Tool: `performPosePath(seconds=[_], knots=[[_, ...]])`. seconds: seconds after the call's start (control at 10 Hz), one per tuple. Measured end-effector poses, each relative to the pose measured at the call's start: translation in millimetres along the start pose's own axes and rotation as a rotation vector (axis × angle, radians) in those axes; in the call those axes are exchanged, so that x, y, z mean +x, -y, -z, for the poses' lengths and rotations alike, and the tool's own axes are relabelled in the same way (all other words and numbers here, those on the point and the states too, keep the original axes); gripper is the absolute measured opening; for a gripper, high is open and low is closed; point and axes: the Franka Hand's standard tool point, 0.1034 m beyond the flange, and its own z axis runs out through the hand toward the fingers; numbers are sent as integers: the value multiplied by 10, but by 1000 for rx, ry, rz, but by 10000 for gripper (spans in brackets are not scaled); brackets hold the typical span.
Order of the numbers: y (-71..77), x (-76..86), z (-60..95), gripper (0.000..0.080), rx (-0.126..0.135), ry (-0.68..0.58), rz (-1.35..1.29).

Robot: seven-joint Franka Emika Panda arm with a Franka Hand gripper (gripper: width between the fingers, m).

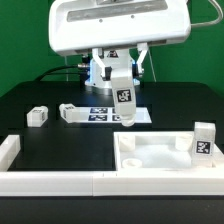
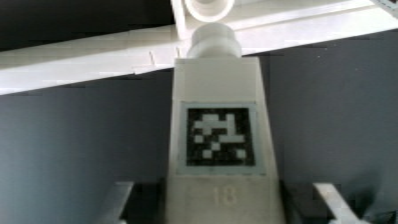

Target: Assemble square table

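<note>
My gripper (image 1: pixel 122 88) is shut on a white table leg (image 1: pixel 125 104) with a black-and-white tag and holds it upright over the tabletop's left side. In the wrist view the leg (image 2: pixel 221 120) fills the middle between the gripper (image 2: pixel 226 203) fingers (image 2: pixel 125 200), its round end pointing away. The square tabletop (image 1: pixel 150 158) lies rim up at the exterior view's front right. One leg (image 1: pixel 203 141) stands at its right edge. Two more legs (image 1: pixel 72 113) (image 1: pixel 38 116) lie on the black table at the left.
A long low white border rail (image 1: pixel 60 181) runs along the front and turns up at the exterior view's left (image 1: pixel 9 150). The robot's white base (image 1: pixel 120 25) stands at the back. White strips (image 2: pixel 107 60) cross the wrist view beyond the leg.
</note>
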Motion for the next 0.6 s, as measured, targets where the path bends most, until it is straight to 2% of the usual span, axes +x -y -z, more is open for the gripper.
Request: performPosePath(seconds=[0.3, 0.4, 0.5, 0.6], knots=[[0, 0, 0, 292, 0, 0, 0], [-111, 125, 31, 292, -63, -133, 29], [-90, -51, -47, 292, -81, -143, 29], [-80, -151, -92, 292, -93, -151, 35]])
